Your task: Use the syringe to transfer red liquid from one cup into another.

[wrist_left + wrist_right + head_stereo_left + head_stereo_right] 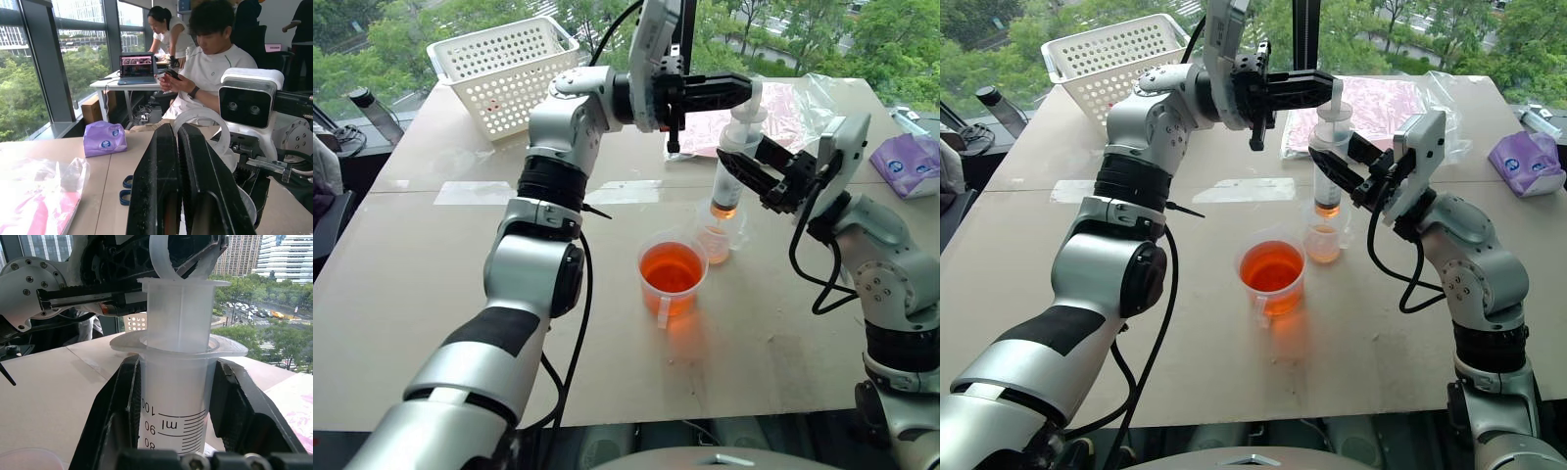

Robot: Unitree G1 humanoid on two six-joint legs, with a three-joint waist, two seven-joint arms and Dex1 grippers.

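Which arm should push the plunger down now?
Left. Its gripper is shut on the plunger, while the right gripper holds the syringe upright over the small cup.

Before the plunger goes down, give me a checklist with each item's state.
1. Right hand clamped on the syringe barrel: ok.
2. Left hand shut at the plunger's top ring: ok.
3. Syringe upright: ok.
4. Tip above the smaller cup, not the handled beaker: ok.
5. Red liquid loaded in the barrel's lower end: ok.
6. Tip inside the cup's rim: cannot tell.
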